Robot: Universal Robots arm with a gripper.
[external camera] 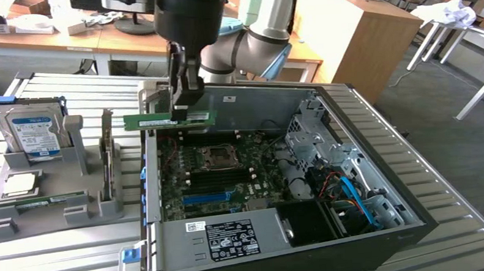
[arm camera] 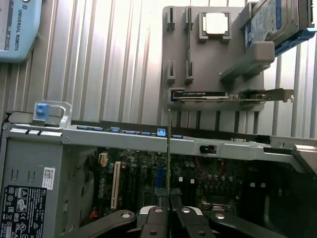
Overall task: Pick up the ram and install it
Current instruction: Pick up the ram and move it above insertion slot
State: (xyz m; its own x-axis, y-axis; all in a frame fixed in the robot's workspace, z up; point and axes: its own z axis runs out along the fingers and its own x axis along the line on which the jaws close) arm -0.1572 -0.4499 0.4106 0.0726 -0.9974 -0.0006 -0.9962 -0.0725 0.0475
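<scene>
Exterior view: my claw (external camera: 180, 115) is pinched nearly shut on the ram (external camera: 148, 122), gripping it near its middle. The stick is held level and on edge, upper middle of the frame. It hangs above the open computer case (external camera: 409, 223), near the far edge of the motherboard (external camera: 219, 173).

Wrist view: ram (arm camera: 170, 148) seen edge-on, clamped between both fingers (arm camera: 184, 220).

Gray parts tray (external camera: 42, 221) sits at the exterior view's left, just beside the case. The hard drive (external camera: 34, 135) stands upright in it, and a processor chip (external camera: 19, 184) lies flat in it.
</scene>
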